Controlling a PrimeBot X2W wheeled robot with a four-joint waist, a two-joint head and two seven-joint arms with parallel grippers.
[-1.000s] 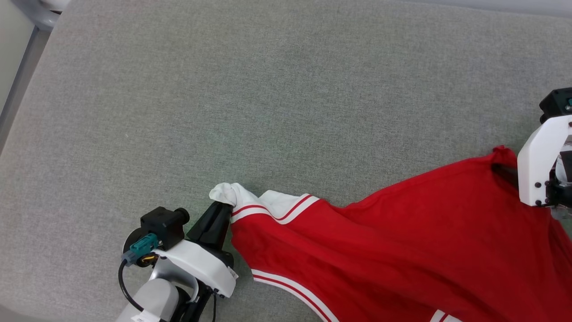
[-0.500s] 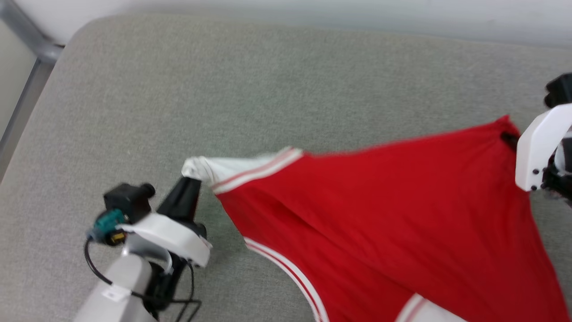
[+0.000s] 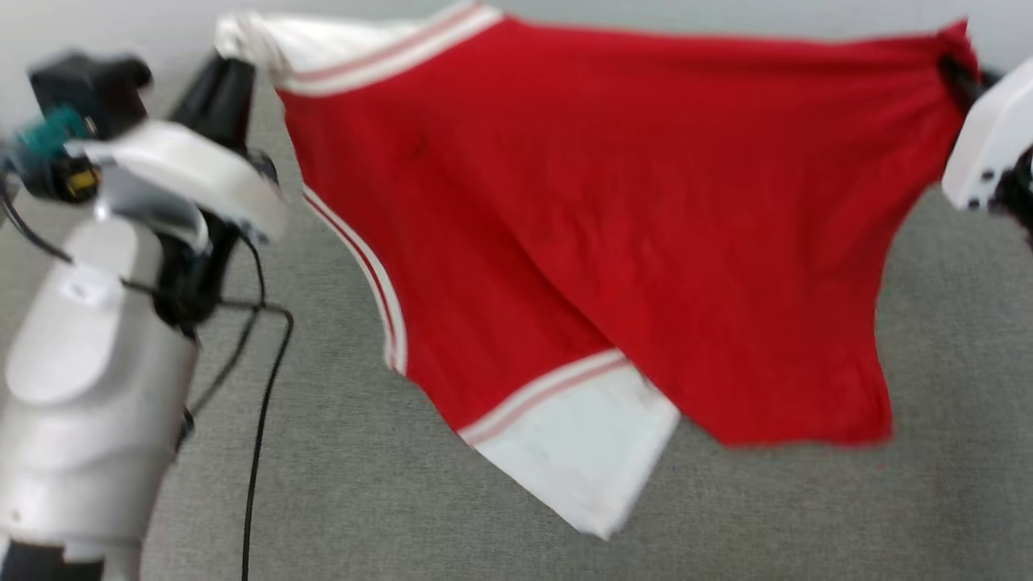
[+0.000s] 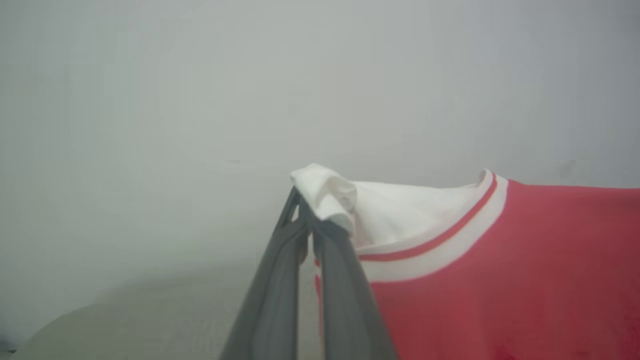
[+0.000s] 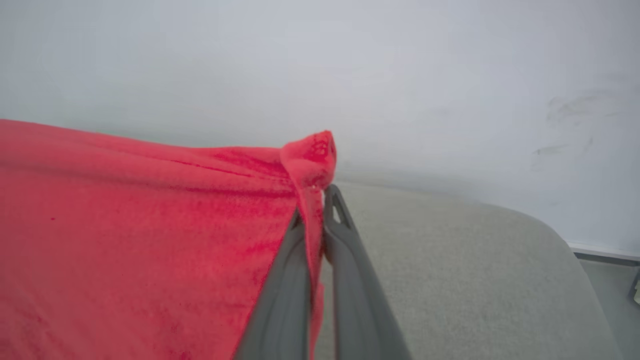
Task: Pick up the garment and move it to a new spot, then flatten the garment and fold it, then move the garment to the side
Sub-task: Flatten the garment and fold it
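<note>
Closest in, the left forearm (image 3: 81,387) looms at the lower left, soft with motion blur, with a black cable (image 3: 257,420) dangling beside it. Just past it, the garment (image 3: 605,202) is up in the air over the grey bench (image 3: 952,500), stretched wide between the two arms. One white sleeve (image 3: 581,452) droops lowest, and whether it clears the bench is hard to judge.

Up at the top left, the left claw (image 3: 230,68) is clamped tight on the other sleeve (image 3: 355,40). Its wrist view shows the left claw (image 4: 305,200) pinched together, a knob of white cloth bunched above the tips.

Over on the far side, the right claw (image 3: 956,73) is mostly cut off by the frame edge. Its own camera shows the right claw (image 5: 320,200) closed on a red corner of the garment (image 5: 125,225), a small fold poking above. Behind everything is a pale wall (image 4: 200,100).
</note>
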